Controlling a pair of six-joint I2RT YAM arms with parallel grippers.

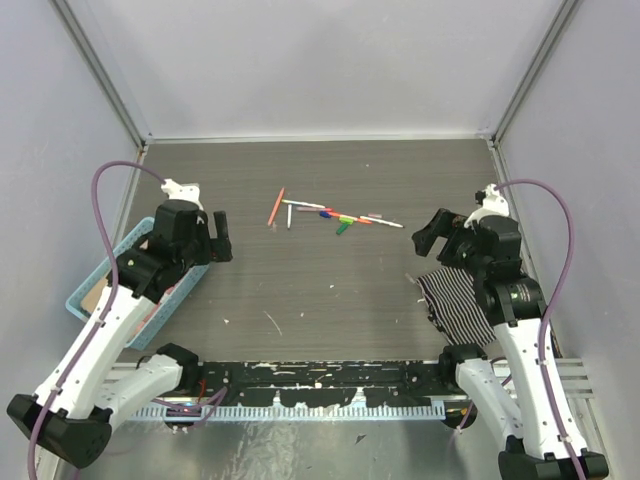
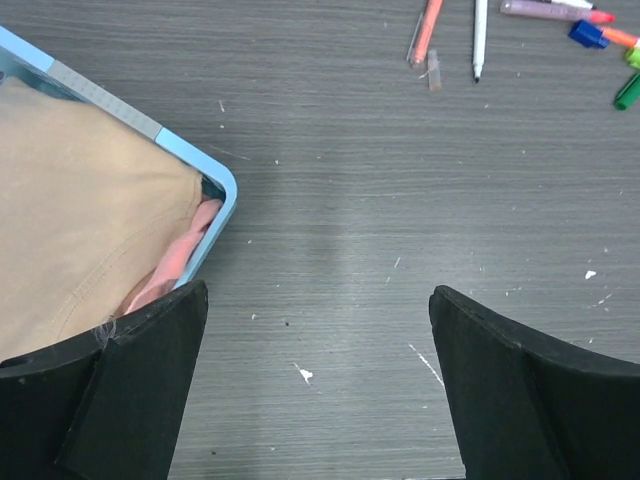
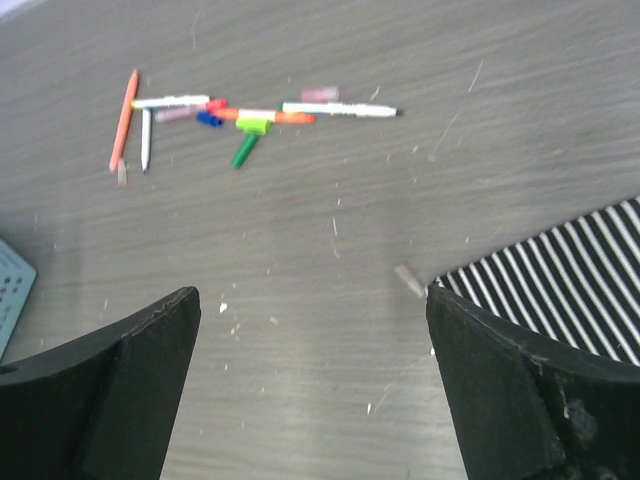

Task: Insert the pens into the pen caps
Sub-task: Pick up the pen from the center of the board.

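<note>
1. Grey walls close off three sides. The dark wood-grain bench [image 1: 320,300] is scuffed, with white flecks.
2. The pens [image 1: 335,215] lie flat in a loose scatter toward the far edge of the bench, about midway between its left and right edges.
3. An orange pen [image 3: 123,118] lies at the left end of the scatter, with a white-barrelled pen [image 3: 146,138] just beside it. The others touch or cross in a rough row; which lies on top is too small to tell.
4. The pen caps sit mixed in among them: a blue cap [image 3: 209,119], a green piece [image 3: 244,150] and a pale pink one [image 3: 320,94]. Whether any pen is already capped cannot be told.
5. The left fingers [image 2: 150,380] are spread wide and hold nothing, over bare bench by the blue basket [image 2: 120,100] at the left edge. The right fingers [image 3: 510,400] are also wide and empty, beside the striped cloth [image 3: 570,270] near the right edge. Both are well apart from the pens.
6. Handling, as a judgement:
   - The pens and caps look light, stiff, smooth and round, so they will likely roll or skid when nudged.
   - Take a pen across mid-barrel and leave the tip end free.
   - The caps are very short, so pinch the closed end and keep the mouth clear.
   - The orange pen lies clearest for a first pick.
</note>
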